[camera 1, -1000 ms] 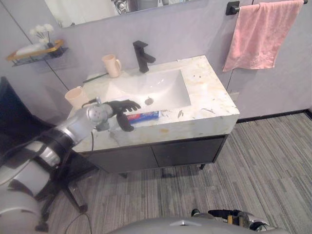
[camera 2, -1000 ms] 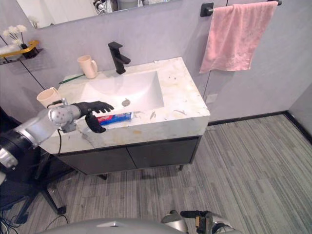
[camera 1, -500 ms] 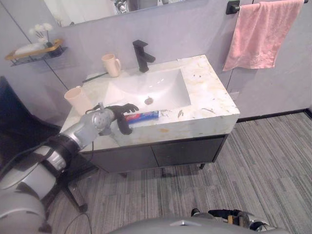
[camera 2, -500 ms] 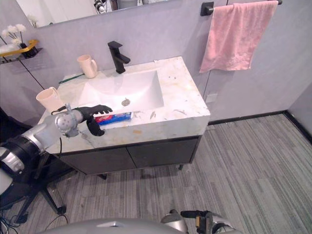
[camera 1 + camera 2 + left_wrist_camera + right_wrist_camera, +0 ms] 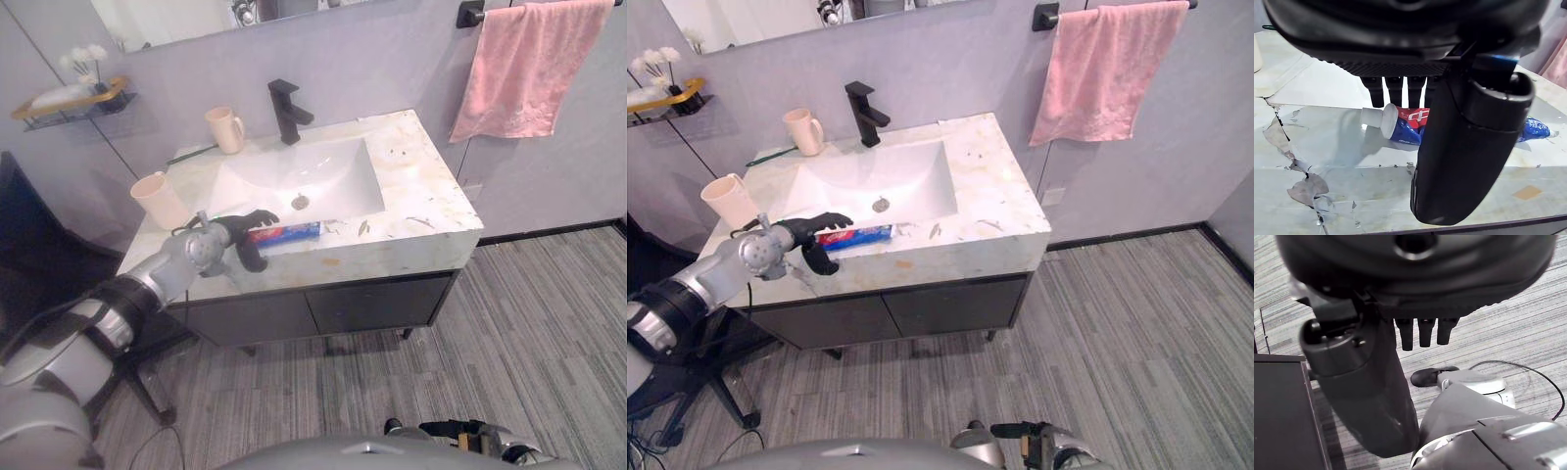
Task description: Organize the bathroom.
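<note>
1. Left hand (image 5: 242, 233) over the front edge of the counter (image 5: 421, 186), at the cap end of the toothpaste (image 5: 286, 232).
2. Fingers (image 5: 1400, 89) of the left hand straight and spread above the tube, thumb (image 5: 1469, 147) hanging down on the near side; wide open, nothing held.
3. Toothpaste lying flat on the marble, between the sink (image 5: 299, 176) and the front edge, white cap (image 5: 1375, 118) pointing toward the left hand.
4. In the left wrist view, tube seen just past the fingertips, partly hidden behind the thumb; touching or not, cannot tell.
5. One beige cup (image 5: 160, 200) standing on the left end of the counter, near the left arm but apart from it.
6. Second cup (image 5: 225, 130) at the back of the counter, just left of the black faucet (image 5: 288, 111).
7. Thin dark-green item, maybe a toothbrush (image 5: 192, 154), lying at the back left, beside the second cup.
8. Pink towel (image 5: 517, 69) hanging from a black bar on the wall, at the right of the counter.
9. Small shelf (image 5: 69, 103) with a gold rim on the wall at left, white flowers (image 5: 83, 65) on it.
10. Right hand (image 5: 1366, 396) hanging above the grey striped floor (image 5: 1508, 328), fingers straight and relaxed, holding nothing.
</note>
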### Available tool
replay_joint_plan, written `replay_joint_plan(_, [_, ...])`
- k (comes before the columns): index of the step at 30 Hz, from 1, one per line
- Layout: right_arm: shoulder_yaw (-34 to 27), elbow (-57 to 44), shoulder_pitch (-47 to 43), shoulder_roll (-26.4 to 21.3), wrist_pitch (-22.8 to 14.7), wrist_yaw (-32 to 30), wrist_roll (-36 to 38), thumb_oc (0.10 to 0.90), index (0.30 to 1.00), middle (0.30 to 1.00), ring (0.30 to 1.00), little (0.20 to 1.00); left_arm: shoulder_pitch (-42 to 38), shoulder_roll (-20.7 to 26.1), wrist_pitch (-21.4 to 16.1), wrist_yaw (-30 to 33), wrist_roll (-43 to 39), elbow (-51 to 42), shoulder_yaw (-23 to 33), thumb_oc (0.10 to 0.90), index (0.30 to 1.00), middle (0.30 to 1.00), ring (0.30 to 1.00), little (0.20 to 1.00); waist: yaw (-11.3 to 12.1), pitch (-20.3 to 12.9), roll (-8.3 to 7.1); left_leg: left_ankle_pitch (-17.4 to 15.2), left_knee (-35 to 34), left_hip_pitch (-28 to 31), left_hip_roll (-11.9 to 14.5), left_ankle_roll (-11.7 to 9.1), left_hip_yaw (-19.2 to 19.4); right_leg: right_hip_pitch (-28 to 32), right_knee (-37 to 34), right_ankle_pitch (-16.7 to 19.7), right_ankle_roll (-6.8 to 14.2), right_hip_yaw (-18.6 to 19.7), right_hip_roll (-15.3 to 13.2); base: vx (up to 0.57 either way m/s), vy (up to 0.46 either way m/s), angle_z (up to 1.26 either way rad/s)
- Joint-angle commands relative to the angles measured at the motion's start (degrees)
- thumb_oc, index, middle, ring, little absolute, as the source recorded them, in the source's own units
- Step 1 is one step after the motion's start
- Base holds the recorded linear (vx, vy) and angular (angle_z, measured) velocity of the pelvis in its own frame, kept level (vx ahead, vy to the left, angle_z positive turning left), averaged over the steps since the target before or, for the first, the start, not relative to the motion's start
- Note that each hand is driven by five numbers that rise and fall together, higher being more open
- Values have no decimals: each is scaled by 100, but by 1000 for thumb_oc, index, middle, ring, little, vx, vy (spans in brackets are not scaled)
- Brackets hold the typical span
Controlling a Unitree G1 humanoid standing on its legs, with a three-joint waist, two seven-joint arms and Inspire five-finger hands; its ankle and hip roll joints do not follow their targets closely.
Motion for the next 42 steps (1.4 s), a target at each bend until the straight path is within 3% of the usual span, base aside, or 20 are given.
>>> replay_joint_plan(1, [257, 183, 83, -133, 99, -32, -223, 800, 900, 900, 900, 900, -716, 328, -304, 516, 164, 453, 970, 800, 900, 900, 900, 900, -104, 48, -168, -513, 587, -104, -424, 407, 180, -30, 796, -1134, 255, 170, 146, 0, 0, 0])
replay_joint_plan(6, [283, 155, 46, -137, 138, -28, -211, 800, 900, 900, 900, 900, -672, 297, -348, 907, 49, 390, 1040, 800, 900, 900, 900, 900, -97, 62, -157, -526, 604, -95, -440, 410, 164, -38, 850, -1165, 241, 181, 144, 0, 0, 0])
replay_joint_plan(17, [235, 181, 106, -96, 74, -30, -195, 800, 900, 900, 900, 900, -429, 489, -892, 1357, -247, 337, 1369, 800, 900, 900, 900, 900, -35, 42, -153, -570, 648, -76, -449, 410, 143, -24, 902, -1211, 230, 170, 153, 0, 0, 0])
replay_joint_plan(20, [214, 184, 121, -93, 76, -19, -199, 800, 900, 900, 900, 900, -311, 469, -1093, 1391, -429, 263, 1463, 800, 900, 900, 900, 900, -22, 41, -159, -586, 674, -85, -451, 409, 142, -31, 922, -1226, 228, 179, 151, 0, 0, 0])
replay_joint_plan(23, [188, 179, 98, -99, 115, -11, -206, 800, 900, 900, 900, 900, -204, 442, -1223, 880, -637, 62, 1514, 800, 900, 900, 900, 900, -10, 47, -155, -602, 682, -78, -448, 409, 148, -33, 925, -1224, 225, 189, 157, 0, 0, 0])
replay_joint_plan(25, [176, 178, 90, -104, 124, -11, -222, 800, 900, 900, 900, 900, -178, 430, -1176, 767, -552, 9, 1522, 800, 900, 900, 900, 900, -6, 48, -153, -606, 682, -79, -448, 407, 142, -40, 930, -1222, 227, 187, 158, 0, 0, 0])
replay_joint_plan(29, [166, 233, 11, -184, 134, 55, -366, 800, 900, 900, 900, 900, -52, 327, -481, 216, 174, -203, 1201, 800, 900, 900, 900, 900, -34, 57, -142, -615, 709, -73, -449, 409, 125, -41, 948, -1226, 235, 231, 169, 5, 8, 0])
replay_joint_plan(33, [215, 251, -69, -217, 177, 73, -381, 800, 900, 900, 900, 900, -20, 168, -208, 469, 418, -174, 1042, 800, 900, 900, 900, 900, -46, 43, -130, -635, 706, -45, -462, 425, 118, -26, 954, -1240, 237, 252, 167, 16, 15, -1])
replay_joint_plan(42, [255, 263, -62, -141, 182, 71, -303, 800, 900, 900, 900, 900, 170, 105, -293, 1021, 652, -68, 1235, 800, 900, 900, 900, 900, -6, 2, -110, -631, 680, -54, -478, 417, 96, -36, 951, -1244, 234, 261, 173, 4, 1, 0])
